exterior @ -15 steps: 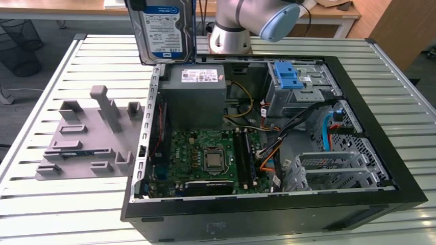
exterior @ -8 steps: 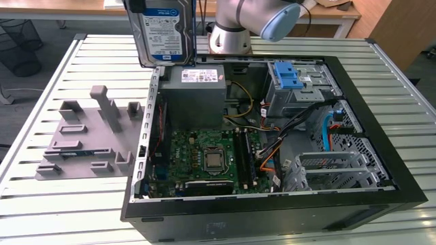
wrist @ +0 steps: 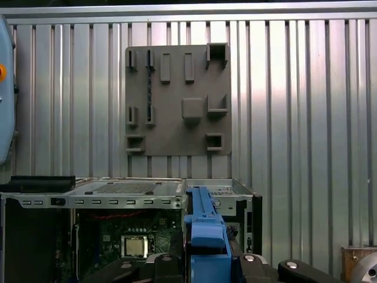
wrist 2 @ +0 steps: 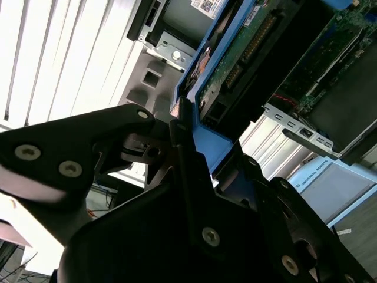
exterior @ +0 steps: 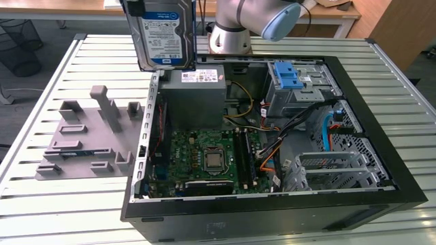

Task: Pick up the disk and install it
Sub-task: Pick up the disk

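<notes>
The disk (exterior: 163,33), a silver drive with a white-and-blue label in a blue carrier frame, hangs upright in the air above the back corner of the open computer case (exterior: 381,153) on the exterior view's left. My gripper (wrist 2: 194,153) is shut on it, its black fingers (wrist 2: 141,150) clamping the blue carrier edge. In the second wrist view the disk (wrist 2: 235,59) shows its green circuit board underside. The first wrist view looks down past the gripper (wrist: 206,262) and the carrier's blue edge (wrist: 206,230) onto the case below.
Inside the case are a grey power-supply box (exterior: 193,97), the motherboard (exterior: 211,153), a metal bay with a blue latch (exterior: 289,76) and a metal drive cage (exterior: 334,168) among loose cables. A grey fixture plate (exterior: 89,138) with upright holders lies on the slatted table (exterior: 54,204).
</notes>
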Controlling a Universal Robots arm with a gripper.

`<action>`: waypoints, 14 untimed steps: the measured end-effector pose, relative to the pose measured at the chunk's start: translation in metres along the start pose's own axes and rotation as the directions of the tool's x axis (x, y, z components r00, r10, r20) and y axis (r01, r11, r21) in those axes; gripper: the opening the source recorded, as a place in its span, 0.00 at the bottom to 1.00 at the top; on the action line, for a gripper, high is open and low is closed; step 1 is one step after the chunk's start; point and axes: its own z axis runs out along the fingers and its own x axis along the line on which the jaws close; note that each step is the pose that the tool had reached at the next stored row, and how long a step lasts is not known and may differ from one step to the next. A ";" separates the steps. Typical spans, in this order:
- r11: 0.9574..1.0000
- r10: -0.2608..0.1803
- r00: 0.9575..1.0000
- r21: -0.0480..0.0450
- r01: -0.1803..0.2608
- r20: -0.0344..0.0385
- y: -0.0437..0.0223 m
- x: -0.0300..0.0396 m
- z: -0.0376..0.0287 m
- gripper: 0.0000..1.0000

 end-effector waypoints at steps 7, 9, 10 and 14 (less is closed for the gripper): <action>1.000 0.000 1.000 0.000 0.000 0.000 -0.0072 0.0000 -0.0001 0.36; 1.000 0.000 1.000 0.000 0.000 0.000 -0.0099 -0.0001 -0.0002 0.36; 1.000 0.000 1.000 0.000 0.000 0.000 -0.0111 -0.0001 -0.0002 0.36; 1.000 0.000 1.000 0.000 0.000 0.000 -0.0152 -0.0003 -0.0001 0.36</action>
